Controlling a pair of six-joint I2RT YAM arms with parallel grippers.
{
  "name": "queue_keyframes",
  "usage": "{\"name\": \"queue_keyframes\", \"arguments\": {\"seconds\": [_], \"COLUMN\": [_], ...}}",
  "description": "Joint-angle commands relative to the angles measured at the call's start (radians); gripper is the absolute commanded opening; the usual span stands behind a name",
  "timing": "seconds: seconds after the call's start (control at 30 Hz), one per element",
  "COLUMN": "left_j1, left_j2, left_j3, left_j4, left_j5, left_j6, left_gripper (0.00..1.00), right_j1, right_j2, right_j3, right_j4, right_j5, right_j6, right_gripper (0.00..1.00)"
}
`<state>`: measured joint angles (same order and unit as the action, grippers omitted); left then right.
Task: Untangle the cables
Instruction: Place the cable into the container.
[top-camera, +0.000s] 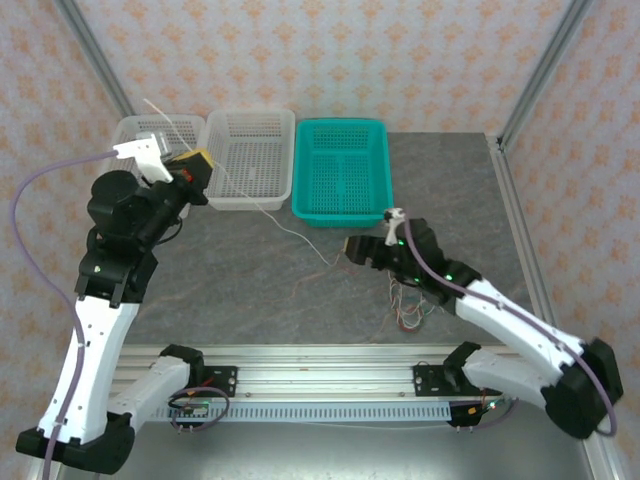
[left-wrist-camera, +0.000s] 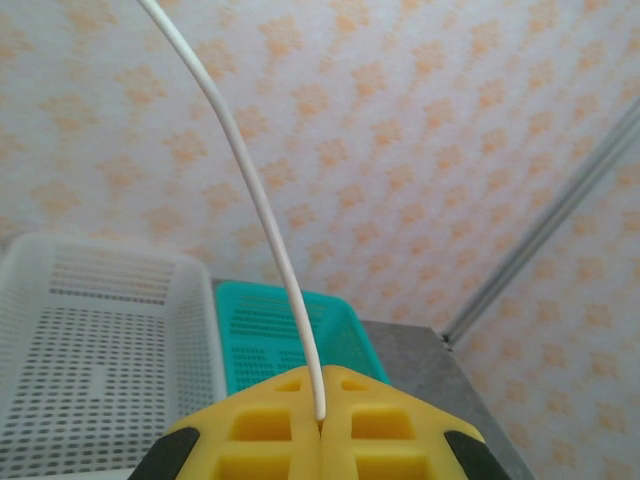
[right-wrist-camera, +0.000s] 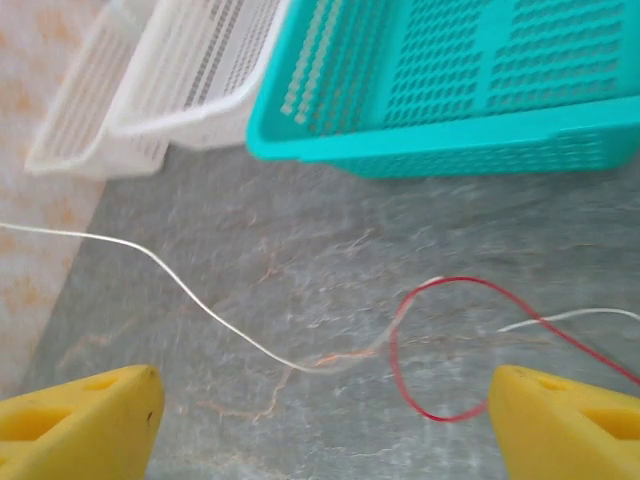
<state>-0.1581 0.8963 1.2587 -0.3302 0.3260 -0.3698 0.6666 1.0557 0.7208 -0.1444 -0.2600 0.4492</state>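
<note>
Pinching a cream-white cable (left-wrist-camera: 258, 200) between its shut yellow fingers (left-wrist-camera: 270, 435), the left gripper (top-camera: 203, 161) is held high at the far left of the table (top-camera: 230, 270), in front of the small white basket (top-camera: 128, 135). In the left wrist view the cable rises from the closed jaws and curves up and to the left, out of the top of the picture. In the top view the same cable slopes down from the gripper to the right, passes the near corner of the larger white basket (top-camera: 250, 150) and reaches the grey tabletop in front of the teal basket (top-camera: 342, 170). The three baskets stand side by side along the far edge, all upright.

Further right, the right gripper (top-camera: 352, 248) sits low over the table with its jaws spread wide and nothing between them. In its wrist view the two yellow fingers (right-wrist-camera: 75, 425) frame the lower corners, and the cream-white cable lies on the stone between them, meeting a red cable (right-wrist-camera: 440, 350) that curls into a loop. A second white end comes in from the right, crossing the red one. Just right of the gripper, beside the right forearm, a small tangle of cables (top-camera: 408, 302) rests on the table.
</note>
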Motion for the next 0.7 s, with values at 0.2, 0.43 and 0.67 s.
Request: {"name": "queue_keyframes", "arguments": {"seconds": [0.2,0.43,0.67], "left_j1": [-0.034,-0.035,-0.034], "left_j2": [0.065,0.141,0.272], "left_j3": [0.125,0.228,0.471], "left_j4": [-0.123,-0.113,-0.087], "left_j5": [-0.284,-0.316,-0.206], "left_j6": [-0.002,0.000,0.006], "left_gripper": [0.00,0.00,0.00], "right_j1": [0.011,-0.032,-0.036], "right_j2": [0.405,0.445,0.317], "right_j3": [-0.046,-0.128,-0.122], "right_j4": [0.088,0.091,0.076], "right_j5": [0.207,0.252,0.099], "right_j6": [0.199,0.267,0.209], "right_gripper": [0.47,0.44,0.61]}}
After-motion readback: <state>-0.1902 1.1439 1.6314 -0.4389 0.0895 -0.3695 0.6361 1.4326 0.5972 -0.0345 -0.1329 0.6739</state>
